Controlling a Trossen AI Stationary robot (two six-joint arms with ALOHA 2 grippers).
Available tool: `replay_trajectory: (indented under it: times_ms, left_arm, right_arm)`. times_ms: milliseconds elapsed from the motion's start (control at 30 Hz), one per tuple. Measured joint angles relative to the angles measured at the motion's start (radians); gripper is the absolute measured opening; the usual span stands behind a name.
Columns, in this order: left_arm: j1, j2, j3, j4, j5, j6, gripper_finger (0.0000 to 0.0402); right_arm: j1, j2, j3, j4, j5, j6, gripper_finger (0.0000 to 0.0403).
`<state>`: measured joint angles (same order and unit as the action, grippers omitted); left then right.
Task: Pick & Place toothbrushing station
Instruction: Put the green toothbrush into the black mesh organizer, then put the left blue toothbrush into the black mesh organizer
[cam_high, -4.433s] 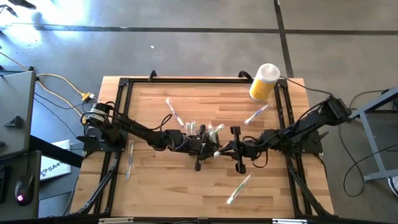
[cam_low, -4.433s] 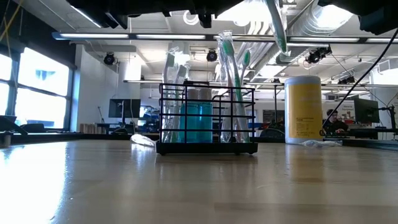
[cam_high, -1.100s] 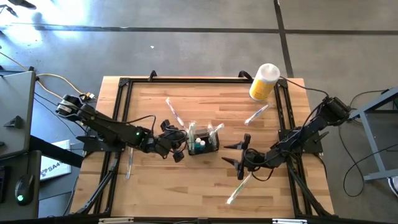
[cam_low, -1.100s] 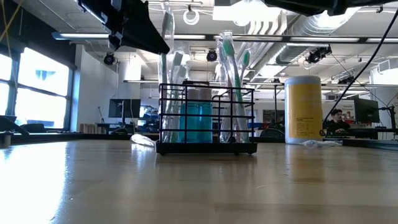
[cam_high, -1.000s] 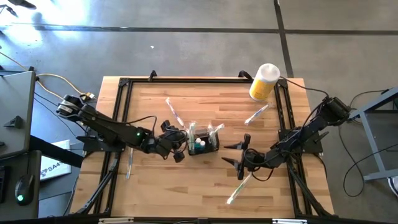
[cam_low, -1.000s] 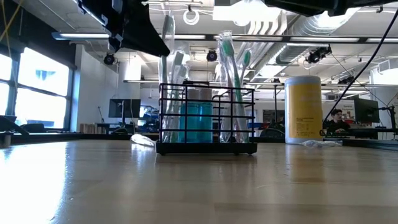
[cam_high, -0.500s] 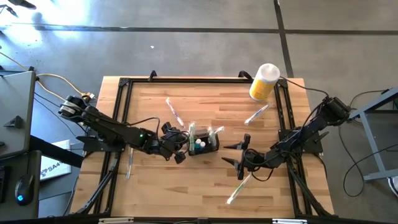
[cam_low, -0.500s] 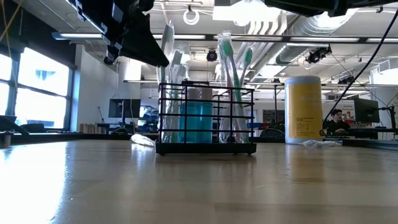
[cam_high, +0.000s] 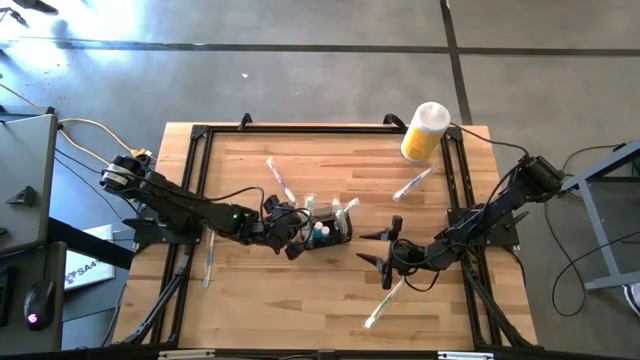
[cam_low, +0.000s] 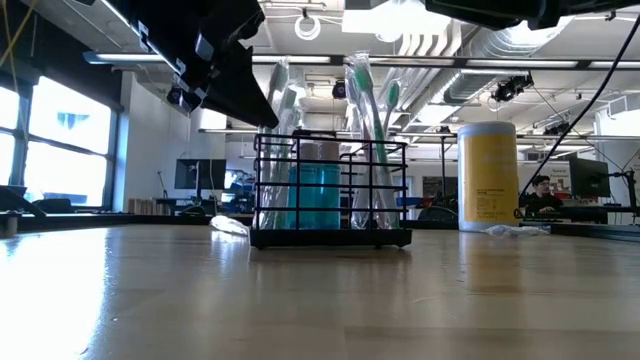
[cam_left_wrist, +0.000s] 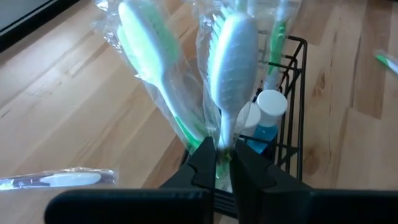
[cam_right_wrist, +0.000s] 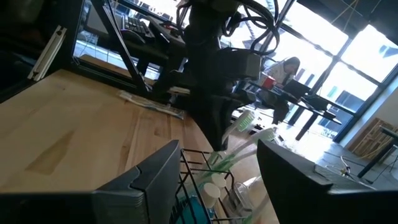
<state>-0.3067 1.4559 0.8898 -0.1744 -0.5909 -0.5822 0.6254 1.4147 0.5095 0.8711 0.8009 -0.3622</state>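
left tool (cam_left_wrist: 222, 163): closed on a wrapped toothbrush in the toothbrushing station (cam_high: 325, 231) | station: middle of the tabletop (cam_high: 250, 300) | right tool (cam_high: 378, 249): open, empty, just beside the station, toward the right edge

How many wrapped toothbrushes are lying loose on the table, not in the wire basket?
4: one behind the basket, one near the yellow can, one at the front right, one along the left rail. More stand in the basket.

Bright overhead lights, window glare behind; worktop (cam_low: 320, 300) sheen, near edge soft; close wrapped toothbrushes (cam_left_wrist: 230, 68) blurred, floor (cam_high: 150, 25) glare patch.
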Motion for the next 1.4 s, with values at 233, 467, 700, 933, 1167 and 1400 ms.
replay_trajectory:
  times_ms: [233,467,700,933,1167,1400]
  left_arm:
    - [-0.001,0.002,-0.003,-0.015,0.009,0.035,0.007]
    - [-0.001,0.002,-0.002,-0.011,0.017,0.029,0.0115]
    - [-0.001,-0.019,0.0,-0.005,0.035,0.059,0.0124]
    - [-0.001,-0.068,0.0,-0.008,0.071,0.063,0.0124]
    - [-0.001,-0.152,0.0,-0.019,0.165,0.13,0.0125]
    - [-0.001,-0.294,0.002,-0.174,0.21,0.144,0.0125]
  right_arm:
    - [0.0,0.0,0.0,-0.006,0.0,0.003,0.0206]
    - [0.0,0.0,0.0,-0.008,0.0,0.002,0.0206]
    - [0.0,0.0,0.0,-0.008,0.0,0.0,0.0206]
    - [0.0,0.0,0.0,-0.01,0.0,0.0,0.0206]
    - [0.0,0.0,0.0,-0.022,0.0,0.0,0.0206]
    - [0.0,0.0,0.0,-0.03,0.0,0.002,0.0206]
